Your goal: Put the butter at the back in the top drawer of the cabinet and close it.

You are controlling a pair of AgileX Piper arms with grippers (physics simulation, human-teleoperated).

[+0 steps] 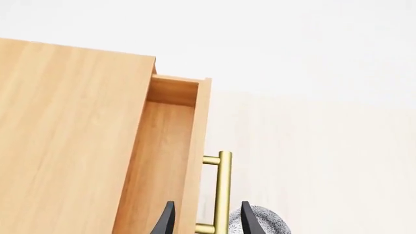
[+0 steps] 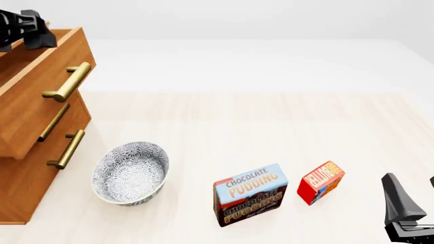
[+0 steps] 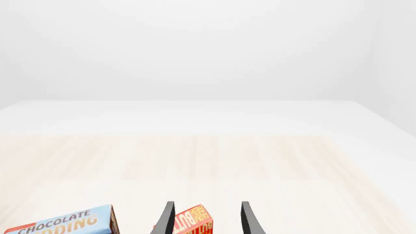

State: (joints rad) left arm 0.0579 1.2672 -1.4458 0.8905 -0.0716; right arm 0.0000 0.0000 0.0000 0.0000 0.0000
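Note:
The butter (image 2: 320, 182), a small red and orange box, stands on the table at the front right, next to the pudding box. In the right wrist view it (image 3: 195, 223) shows between my fingertips, farther out. My right gripper (image 2: 413, 197) is open and empty, to the right of the butter and apart from it. The cabinet (image 2: 27, 168) stands at the left. Its top drawer (image 2: 40, 96) is pulled out, with its light interior (image 1: 162, 161) and brass handle (image 1: 222, 192) in the left wrist view. My left gripper (image 1: 206, 222) is open above the drawer front, holding nothing.
A blue-and-brown Chocolate Pudding box (image 2: 251, 194) stands left of the butter. A patterned grey bowl (image 2: 130, 173) sits in front of the cabinet's lower drawers (image 2: 68, 149). The table's far edge meets a white wall.

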